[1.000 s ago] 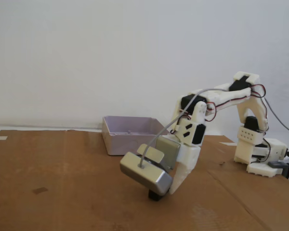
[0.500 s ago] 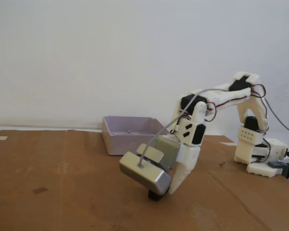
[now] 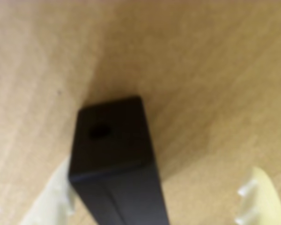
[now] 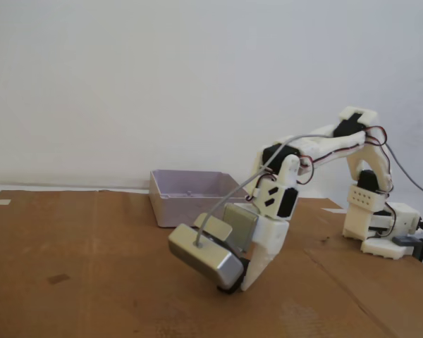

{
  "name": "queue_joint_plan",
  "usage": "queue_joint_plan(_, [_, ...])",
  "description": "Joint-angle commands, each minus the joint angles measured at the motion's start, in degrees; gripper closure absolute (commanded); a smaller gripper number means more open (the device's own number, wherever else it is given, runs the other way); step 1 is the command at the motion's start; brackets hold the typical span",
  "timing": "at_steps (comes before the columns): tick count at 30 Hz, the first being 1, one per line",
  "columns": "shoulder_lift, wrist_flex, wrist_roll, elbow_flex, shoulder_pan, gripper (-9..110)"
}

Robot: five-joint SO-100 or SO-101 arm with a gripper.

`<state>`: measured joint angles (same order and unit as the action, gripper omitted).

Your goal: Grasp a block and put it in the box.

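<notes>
Right now we have the gripper (image 3: 152,201) spread wide around the block (image 3: 113,154), not yet closed on it. In the wrist view the block lies between the two pale fingers: one finger (image 3: 49,199) touches or nearly touches its side at 8 o'clock, while the other sits well apart at 4 o'clock. So the block lies off-centre, toward the 9 o'clock side of the gap. Its long axis appears to run flat along the tabletop, one end toward the camera, with a small hole in the end face.

In the fixed view only a sliver of the block (image 4: 228,286) shows beneath the gripper (image 4: 241,280) on the cardboard tabletop (image 4: 92,282). The box (image 4: 187,197) lies at 11 o'clock from it, so we judge the carry must go that way.
</notes>
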<state>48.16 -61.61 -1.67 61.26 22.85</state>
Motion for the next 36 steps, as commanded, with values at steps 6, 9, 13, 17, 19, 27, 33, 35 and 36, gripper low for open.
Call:
queue_joint_plan(6, [1.76,1.32,0.35,-5.36,1.67,61])
queue_joint_plan(9, [1.76,1.32,0.26,-5.27,1.58,61])
queue_joint_plan(13, [1.76,1.14,0.26,-5.19,1.58,61])
queue_joint_plan(17, [1.76,0.88,0.0,-5.19,1.41,68])
queue_joint_plan(19, [1.76,0.62,-0.26,-5.36,1.23,74])
queue_joint_plan(27, [1.76,0.44,-0.26,-4.92,0.97,90])
queue_joint_plan(33, [1.76,0.35,-0.09,-4.92,0.97,102])
queue_joint_plan(35, [1.76,0.35,0.0,-4.83,0.97,102])
queue_joint_plan(36, [1.76,0.35,0.09,-4.83,0.97,102])
